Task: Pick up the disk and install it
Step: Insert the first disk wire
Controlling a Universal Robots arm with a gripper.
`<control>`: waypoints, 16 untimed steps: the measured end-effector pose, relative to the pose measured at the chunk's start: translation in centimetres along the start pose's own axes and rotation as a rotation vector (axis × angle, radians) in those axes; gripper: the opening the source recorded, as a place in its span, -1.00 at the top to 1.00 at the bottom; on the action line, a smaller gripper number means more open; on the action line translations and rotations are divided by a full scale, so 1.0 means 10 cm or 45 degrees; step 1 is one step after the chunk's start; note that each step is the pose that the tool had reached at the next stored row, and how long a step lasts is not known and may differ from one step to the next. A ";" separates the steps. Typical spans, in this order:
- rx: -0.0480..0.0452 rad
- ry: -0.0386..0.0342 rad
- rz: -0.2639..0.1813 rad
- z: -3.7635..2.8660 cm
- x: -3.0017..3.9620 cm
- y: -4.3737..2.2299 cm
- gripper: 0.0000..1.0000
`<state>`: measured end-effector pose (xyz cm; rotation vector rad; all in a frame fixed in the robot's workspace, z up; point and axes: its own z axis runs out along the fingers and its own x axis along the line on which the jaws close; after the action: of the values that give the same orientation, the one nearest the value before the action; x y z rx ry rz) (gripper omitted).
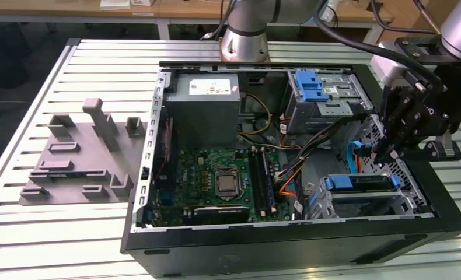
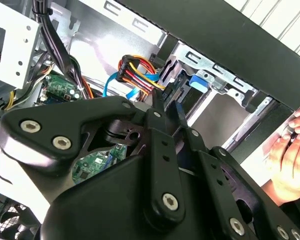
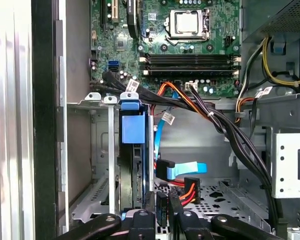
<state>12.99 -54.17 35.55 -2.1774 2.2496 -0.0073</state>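
Scene: an open black desktop computer case (image 1: 293,242) lies on its side on the slatted aluminium counter (image 1: 98,58), and we look down into it at a slant in the exterior view.
Arm: the silver robot arm (image 1: 246,29) rises from the top centre of the exterior view, and its black wrist hangs over the right side of the case.
Pincer: the black pincer (image 1: 388,156) is down inside the case at right of centre in the exterior view, just above the lower drive bay. In both wrist views (image 2: 168,107) (image 3: 168,212) it sits right beside a bundle of orange, red and black cables (image 3: 190,187).
Pincer state: it is slightly apart; I cannot tell whether it is clamped on anything.
Disk: the flat silver-grey metal hard drive with blue plastic rails (image 1: 359,182) is in the grey metal bay at the lower right of the exterior view. In the first wrist view it stands on edge in its slot (image 3: 137,175), blue tab on top, left of centre.
Cable: a light blue flat data cable (image 3: 187,169) curls just beside the drive.
Board: the green motherboard (image 1: 223,181) fills the case's lower middle.
Box: a large grey metal box with a white sticker (image 1: 203,108) sits above the board.
Cage: a grey metal cage with a blue plastic latch (image 1: 316,87) is at upper right.
Fixture: a grey moulded plastic holder (image 1: 83,154) rests on the counter at left, right beside the case.
Person: a hand (image 2: 290,160) shows at the right edge of the second wrist view, outside the case wall.
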 end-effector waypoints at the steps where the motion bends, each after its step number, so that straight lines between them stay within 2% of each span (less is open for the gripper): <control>1: 0.001 0.0000 0.000 0.003 0.000 0.000 0.50; 7: 0.004 -0.0002 0.000 0.018 0.000 0.000 0.50; 9: 0.004 -0.0002 0.000 0.022 0.000 0.001 0.65; 13: 0.004 0.0001 0.000 0.022 0.000 0.001 0.68; 15: 0.003 0.0038 0.000 0.024 0.000 -0.003 0.68; 16: 0.003 0.0109 0.000 0.023 0.000 -0.007 0.68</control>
<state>13.06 -54.17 35.32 -2.1808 2.2529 -0.0190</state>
